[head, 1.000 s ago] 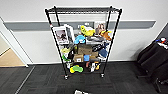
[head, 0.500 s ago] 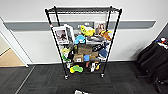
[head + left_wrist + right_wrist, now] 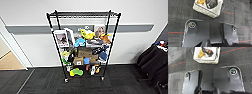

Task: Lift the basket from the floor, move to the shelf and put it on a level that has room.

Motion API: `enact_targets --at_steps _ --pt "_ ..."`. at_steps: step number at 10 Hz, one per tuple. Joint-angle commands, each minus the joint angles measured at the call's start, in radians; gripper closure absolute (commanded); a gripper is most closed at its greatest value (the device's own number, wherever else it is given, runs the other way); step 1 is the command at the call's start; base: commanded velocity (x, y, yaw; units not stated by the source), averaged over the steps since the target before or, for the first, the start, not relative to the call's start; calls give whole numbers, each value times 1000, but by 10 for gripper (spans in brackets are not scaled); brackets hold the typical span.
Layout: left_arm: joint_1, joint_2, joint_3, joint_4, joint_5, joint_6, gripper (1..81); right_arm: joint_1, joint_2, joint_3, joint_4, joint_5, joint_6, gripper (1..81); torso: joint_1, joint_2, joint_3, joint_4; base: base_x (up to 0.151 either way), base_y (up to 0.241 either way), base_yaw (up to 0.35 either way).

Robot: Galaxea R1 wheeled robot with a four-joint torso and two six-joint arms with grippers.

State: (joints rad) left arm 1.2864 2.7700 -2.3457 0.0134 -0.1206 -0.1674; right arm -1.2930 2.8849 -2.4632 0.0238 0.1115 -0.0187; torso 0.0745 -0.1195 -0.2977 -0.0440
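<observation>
The woven basket [image 3: 206, 10] with its white liner rests on the dark carpet floor [image 3: 178, 11], with a yellow-brown item and a dark item inside. The right wrist view holds the same basket [image 3: 207, 57] on the floor [image 3: 238, 58], just past the robot's dark plate. Straight ahead in the head view stands the black wire shelf [image 3: 83, 45] against the white wall. Its top level [image 3: 83, 15] is a bare wire grid between the post tops. The tiers below are packed with toys, boxes and pictures.
Red tape lines [image 3: 228, 12] cross the carpet near the basket. A dark cloth-covered piece of furniture [image 3: 152, 62] stands at the right. A doorway onto tan wooden flooring [image 3: 8, 61] lies at the left. Open carpet [image 3: 82, 86] stretches in front of the shelf.
</observation>
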Motion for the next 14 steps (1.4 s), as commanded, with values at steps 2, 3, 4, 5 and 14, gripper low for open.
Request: enact_targets --at_steps 2,3,4,5,14 --pt "-41 -56 65 -15 47 -34 10 49 -3 17 -2 -50 -3 10 85 -133 0 0 0 0 0" --pt "-41 -56 63 -18 45 -37 10 48 -3 17 -4 -50 -3 10 106 -167 -59 0 0 0 0" --pt "-41 -56 63 -18 45 -37 10 50 0 17 -2 -49 -3 10 126 -197 -95 0 0 0 0" --pt "-41 -55 63 -18 45 -37 10 48 1 15 -2 -49 -1 10 141 -222 -109 0 0 0 0" --pt "-127 -39 -8 -38 81 -40 10 105 6 20 1 -81 3 10 318 -498 -202 0 0 0 0"
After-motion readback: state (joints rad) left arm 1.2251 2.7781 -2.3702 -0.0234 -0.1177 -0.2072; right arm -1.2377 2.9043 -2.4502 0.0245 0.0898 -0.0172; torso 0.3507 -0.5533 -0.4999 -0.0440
